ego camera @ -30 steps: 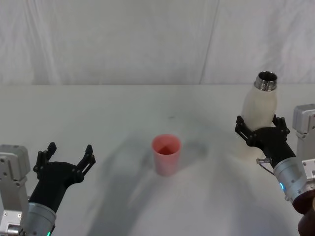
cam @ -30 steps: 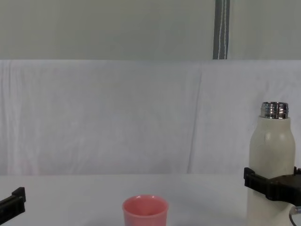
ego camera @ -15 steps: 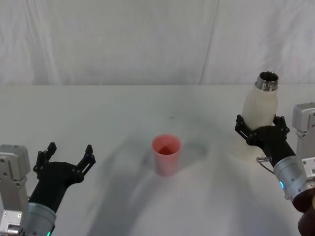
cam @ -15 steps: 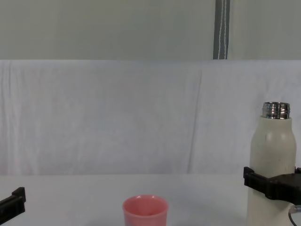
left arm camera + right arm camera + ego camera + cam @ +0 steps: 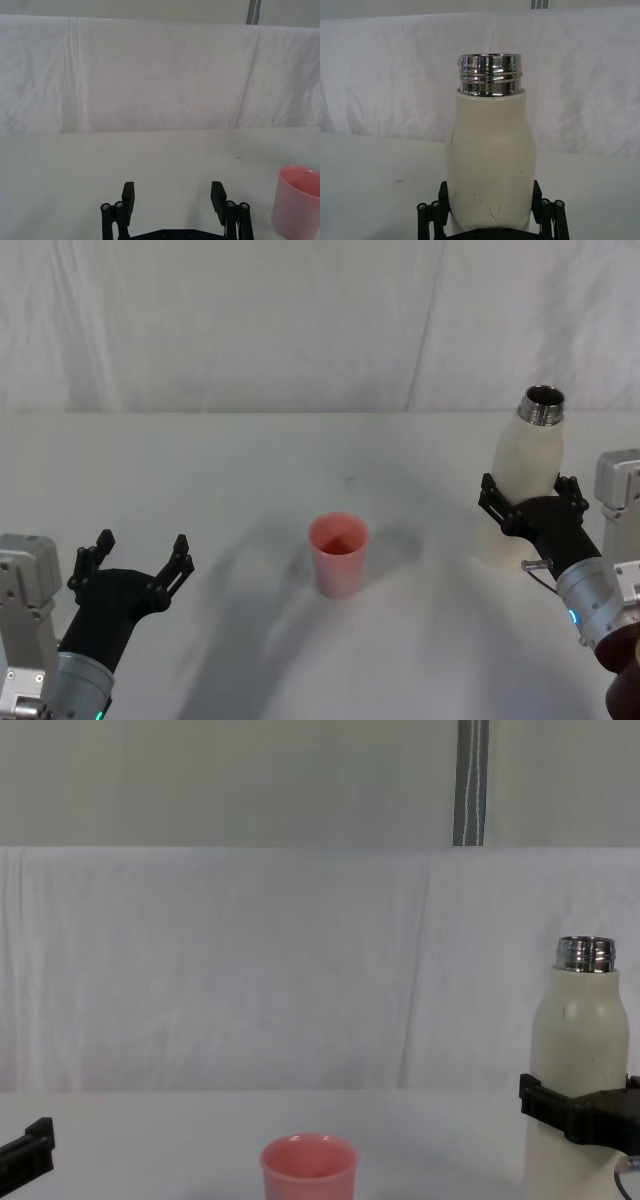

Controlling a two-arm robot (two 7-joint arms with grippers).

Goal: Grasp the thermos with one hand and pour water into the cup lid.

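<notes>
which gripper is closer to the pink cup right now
The left, slightly. The left gripper hangs open to the cup lid's left; the right gripper is farther to its right, shut on the thermos.

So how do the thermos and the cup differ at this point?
The thermos is tall and cream-white with a steel neck; the cup is short and pink. The thermos sits between the right gripper's fingers on the robot's right; the cup stands free mid-table, with the open left gripper off to its left. Both are upright with open tops.
</notes>
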